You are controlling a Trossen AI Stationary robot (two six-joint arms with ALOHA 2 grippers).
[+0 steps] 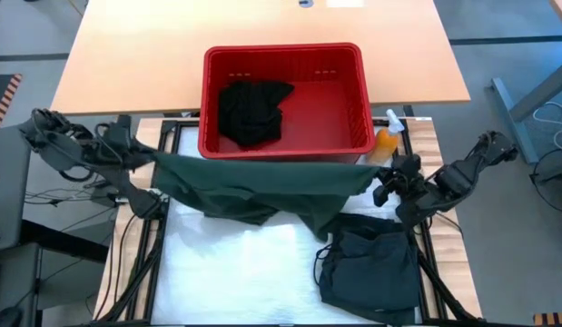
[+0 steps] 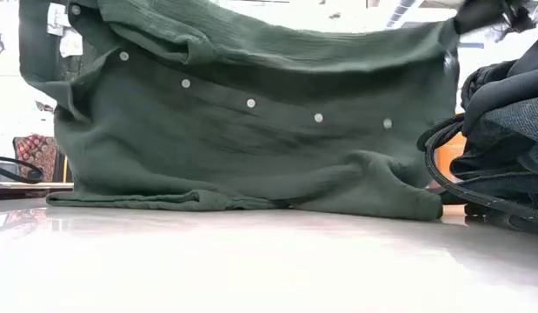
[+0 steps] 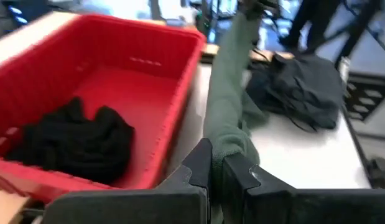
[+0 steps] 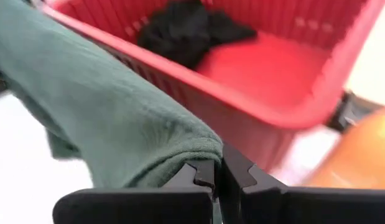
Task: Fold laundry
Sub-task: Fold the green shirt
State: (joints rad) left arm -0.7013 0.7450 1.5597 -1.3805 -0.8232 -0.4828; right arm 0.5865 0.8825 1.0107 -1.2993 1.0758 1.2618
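Note:
A dark green buttoned shirt [image 1: 262,186] is stretched between my two grippers just in front of the red basket; its lower part [image 2: 251,202] rests on the table, with a row of white buttons facing the low view. My left gripper [image 1: 156,162] is shut on its left end, my right gripper [image 1: 379,182] on its right end. A black garment [image 1: 253,111] lies bunched in the basket. A dark teal garment [image 1: 371,263] lies heaped on the table's near right. My left gripper pinches a bunched fold of the shirt's left end [image 3: 226,149] between its two fingers, coming level from the table's left. The upper edge runs taut away from it. My right gripper pinches the shirt's right end [image 4: 195,152] between its fingers, coming level from the table's right. The cloth is bunched in several layers there and raised off the table.
The red plastic basket [image 1: 353,64] stands at the table's far middle, right behind the stretched shirt. An orange spray bottle [image 1: 388,136] stands by the basket's right near corner, close to my right gripper. The white tabletop is bare on the near left.

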